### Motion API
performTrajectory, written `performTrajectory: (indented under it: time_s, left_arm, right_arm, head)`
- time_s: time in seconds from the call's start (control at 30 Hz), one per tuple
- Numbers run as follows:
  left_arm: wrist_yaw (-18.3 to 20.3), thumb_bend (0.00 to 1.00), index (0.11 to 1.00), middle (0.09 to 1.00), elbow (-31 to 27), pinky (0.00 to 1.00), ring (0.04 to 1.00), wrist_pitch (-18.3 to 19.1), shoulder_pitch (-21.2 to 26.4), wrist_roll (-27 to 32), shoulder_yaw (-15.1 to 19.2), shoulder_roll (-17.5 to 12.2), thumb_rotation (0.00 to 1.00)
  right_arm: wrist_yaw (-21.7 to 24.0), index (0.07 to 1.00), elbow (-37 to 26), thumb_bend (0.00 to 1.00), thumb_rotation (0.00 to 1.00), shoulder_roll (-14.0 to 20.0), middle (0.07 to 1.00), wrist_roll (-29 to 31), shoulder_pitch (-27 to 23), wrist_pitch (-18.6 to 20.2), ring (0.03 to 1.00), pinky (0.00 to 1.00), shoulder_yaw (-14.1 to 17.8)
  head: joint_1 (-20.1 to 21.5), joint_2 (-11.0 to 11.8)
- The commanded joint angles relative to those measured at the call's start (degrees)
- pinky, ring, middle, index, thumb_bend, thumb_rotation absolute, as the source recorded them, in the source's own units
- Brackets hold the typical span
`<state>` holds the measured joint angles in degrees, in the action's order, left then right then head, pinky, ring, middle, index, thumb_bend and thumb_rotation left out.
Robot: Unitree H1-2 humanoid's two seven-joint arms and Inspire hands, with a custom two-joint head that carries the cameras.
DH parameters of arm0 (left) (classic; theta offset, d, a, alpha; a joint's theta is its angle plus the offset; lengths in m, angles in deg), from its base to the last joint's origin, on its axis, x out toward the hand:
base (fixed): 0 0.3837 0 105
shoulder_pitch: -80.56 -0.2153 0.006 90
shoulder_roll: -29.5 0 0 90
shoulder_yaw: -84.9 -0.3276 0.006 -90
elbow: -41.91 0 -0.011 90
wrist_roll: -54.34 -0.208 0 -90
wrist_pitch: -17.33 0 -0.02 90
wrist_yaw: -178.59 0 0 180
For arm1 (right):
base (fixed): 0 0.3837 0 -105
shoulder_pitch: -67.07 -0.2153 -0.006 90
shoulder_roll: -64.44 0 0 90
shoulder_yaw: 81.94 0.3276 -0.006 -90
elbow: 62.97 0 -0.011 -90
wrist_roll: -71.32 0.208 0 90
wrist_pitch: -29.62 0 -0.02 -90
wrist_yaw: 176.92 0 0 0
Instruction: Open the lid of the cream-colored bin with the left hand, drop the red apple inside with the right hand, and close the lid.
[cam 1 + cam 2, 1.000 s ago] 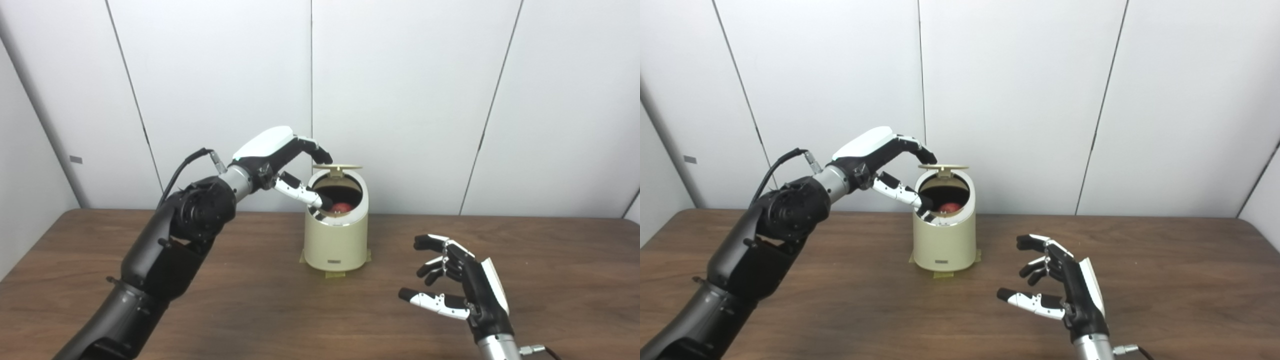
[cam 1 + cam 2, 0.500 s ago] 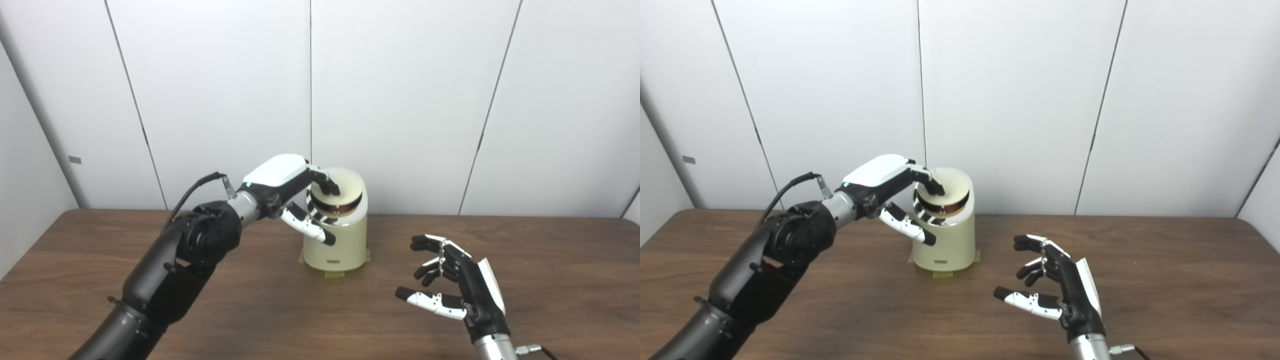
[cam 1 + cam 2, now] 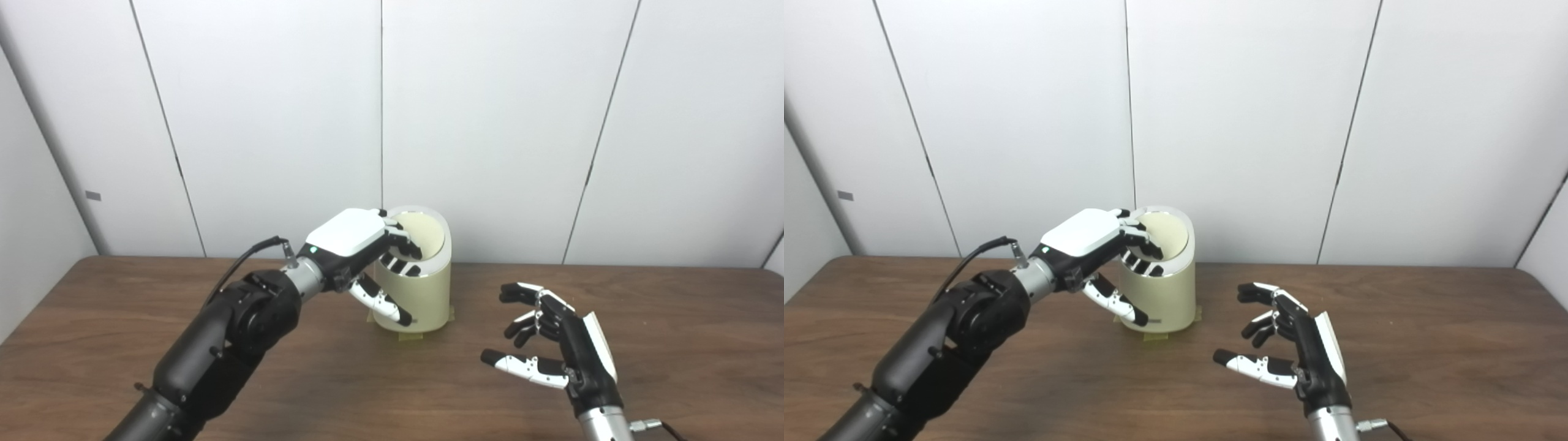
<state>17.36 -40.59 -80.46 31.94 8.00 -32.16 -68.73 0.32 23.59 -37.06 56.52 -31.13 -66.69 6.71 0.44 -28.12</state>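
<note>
A: What is changed since a second ago?

B: The lid (image 3: 422, 231), then tipped up with the red apple seen in the opening, is now lowered flush into the top of the cream-colored bin (image 3: 419, 294); the apple is no longer seen and is presumed shut inside. The left hand (image 3: 358, 245) is brought down with it.

A: Nearest first, how are the hands posed?

B: The right hand (image 3: 554, 349) is held low over the table (image 3: 306, 380), palm turned inward, fingers spread and loosely curled, nothing grasped, well apart from the bin. Farther back, the left hand is laid over the bin's near rim, fingers (image 3: 1145, 245) curled onto the lid, thumb hanging down the bin's front wall; nothing is clasped, only pressed.

A: How is the bin judged to handle?

B: It is taken for light, stiff plastic with a smooth, rather slippery wall. Tape is seen at its foot, so tipping is thought unlikely. The hinged lid is best worked at its front edge, away from the hinge at the back, with a light touch
</note>
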Motion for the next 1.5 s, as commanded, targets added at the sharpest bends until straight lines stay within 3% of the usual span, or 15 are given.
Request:
performTrajectory:
  time_s: [0.0,0.1,0.27,0.43,0.53,0.63,0.77,0.83,0.93,1.0,1.1,1.17,1.3,1.47]
  left_arm:
    - [0.82,0.98,0.757,0.749,-1.78,1.00,0.909,-1.89,1.48,-5.65,-2.84,-1.18,0.42]
    - [1.92,0.99,0.759,0.752,-3.16,1.00,0.929,-1.39,1.43,-10.16,-4.57,-1.55,0.39]
    - [4.75,1.00,0.758,0.750,-4.12,1.00,0.945,0.03,0.99,-12.78,-4.86,-1.05,0.39]
    - [5.19,1.00,0.753,0.742,-4.67,1.00,0.938,0.09,0.62,-11.95,-3.79,-0.99,0.40]
    - [4.83,0.97,0.766,0.755,-6.27,1.00,0.926,1.02,0.03,-9.17,-1.22,-0.86,0.40]
    - [2.28,0.93,0.790,0.774,-7.93,1.00,0.915,1.92,-1.43,-5.41,2.94,0.30,0.39]
    - [-5.26,0.90,0.863,0.835,-9.10,1.00,0.917,2.09,-5.33,2.81,11.89,4.14,0.37]
    - [-7.43,0.83,0.935,0.929,-9.10,0.93,0.942,1.50,-6.88,5.55,14.69,5.48,0.40]
    - [-9.89,0.84,0.937,0.946,-8.85,0.82,0.928,1.28,-10.55,16.27,20.59,8.91,0.33]
    - [-10.52,0.85,0.945,0.946,-9.31,0.81,0.929,3.16,-13.25,21.83,23.79,11.22,0.34]
    - [-10.82,0.85,0.952,0.951,-9.97,0.88,0.950,5.04,-17.34,29.35,27.09,13.57,0.35]
    - [-10.74,0.86,0.947,0.951,-10.38,0.87,0.947,6.04,-19.75,33.74,28.64,14.65,0.36]
    - [-10.69,0.85,0.936,0.925,-10.26,0.78,0.893,6.59,-24.42,40.64,30.76,16.23,0.41]
    - [-11.24,0.79,0.891,0.851,-9.27,0.67,0.782,5.06,-27.89,43.43,31.16,16.57,0.41]
  right_arm:
    - [-0.24,0.694,-2.09,0.65,0.17,-0.03,0.696,0.40,-2.04,-0.60,0.454,0.34,-0.02]
    - [-0.14,0.693,-2.29,0.63,0.16,-0.01,0.692,0.43,-1.92,-0.43,0.455,0.34,-0.08]
    - [-0.09,0.694,-2.64,0.61,0.16,-0.02,0.685,0.12,-1.71,0.06,0.460,0.35,-0.28]
    - [-0.25,0.688,-3.30,0.61,0.19,-0.28,0.678,0.08,-1.49,1.04,0.458,0.34,-0.37]
    - [-0.38,0.690,-3.19,0.60,0.17,-0.27,0.684,0.07,-1.44,1.16,0.468,0.35,-0.32]
    - [-0.50,0.690,-3.30,0.59,0.17,-0.20,0.684,-0.12,-1.36,1.19,0.474,0.35,-0.24]
    - [-0.73,0.687,-3.08,0.59,0.18,0.00,0.670,-0.23,-1.38,0.84,0.459,0.35,0.00]
    - [-0.78,0.683,-2.98,0.59,0.17,0.07,0.673,-0.21,-1.39,0.74,0.459,0.35,0.10]
    - [-0.74,0.680,-2.81,0.60,0.17,0.18,0.671,0.23,-1.39,0.43,0.457,0.34,0.30]
    - [-0.75,0.679,-2.82,0.60,0.17,0.29,0.671,0.24,-1.37,0.48,0.456,0.34,0.45]
    - [-0.85,0.677,-2.93,0.61,0.17,0.33,0.672,0.09,-1.31,0.74,0.455,0.34,0.73]
    - [-0.93,0.676,-3.00,0.62,0.16,0.38,0.677,0.02,-1.29,0.79,0.461,0.35,0.88]
    - [-0.83,0.678,-3.16,0.63,0.17,0.57,0.691,0.25,-1.18,0.84,0.501,0.38,1.25]
    - [-0.87,0.719,-3.79,0.67,0.22,0.72,0.720,-0.15,-0.93,1.83,0.583,0.45,1.61]
  head:
    - [0.10,-0.22]
    - [0.05,-0.41]
    - [0.07,-0.66]
    - [0.21,-0.79]
    - [0.30,-0.78]
    - [0.35,-0.81]
    - [0.18,-0.84]
    - [0.18,-0.87]
    - [0.22,-0.91]
    - [0.07,-1.02]
    - [0.04,-1.15]
    - [0.07,-1.16]
    - [0.20,-1.29]
    - [0.26,-1.60]
